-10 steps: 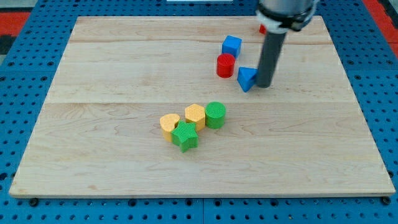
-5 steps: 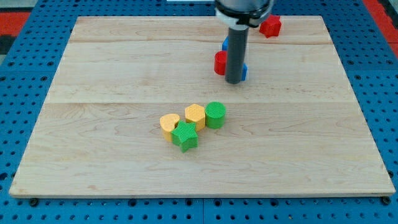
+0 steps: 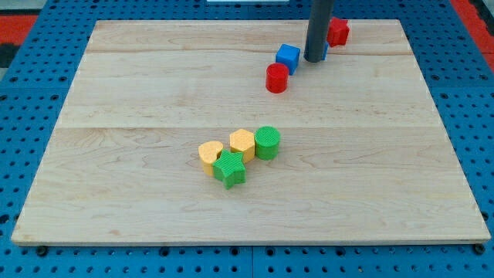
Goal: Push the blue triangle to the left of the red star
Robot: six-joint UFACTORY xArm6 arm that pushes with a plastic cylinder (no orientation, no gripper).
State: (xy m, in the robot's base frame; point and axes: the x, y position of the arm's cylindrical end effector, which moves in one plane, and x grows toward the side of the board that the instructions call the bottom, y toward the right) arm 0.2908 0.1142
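Item: wooden board (image 3: 139, 85) on a blue perforated bench. Tool: dark rod, no fingers or jaws fitted, so nothing is clasped or released; it can only bear against a block. My tip (image 3: 315, 59) sits near the view's top, just right of the blue cube (image 3: 287, 58) and below-left of the red star (image 3: 337, 31). Task piece: blue triangle (image 3: 326, 51), almost wholly hidden behind the rod; only a blue sliver shows at the rod's right edge, close beside the star's lower left, and whether the two touch cannot be told. Other stock: red cylinder (image 3: 277, 78) below-left of the cube; near the board's middle, a tight cluster of yellow block (image 3: 210, 154), second yellow block (image 3: 241, 142), green cylinder (image 3: 267, 143) and green star (image 3: 230, 169). Handling, as a judgement: the triangle looks small, rigid, light and likely to slide freely on smooth wood, robust rather than fragile. Contact is best made square on a flat face, near its middle; an off-centre push at a corner would probably spin it or let it slip past the tip. Pushing further towards the star risks shunting the star itself.
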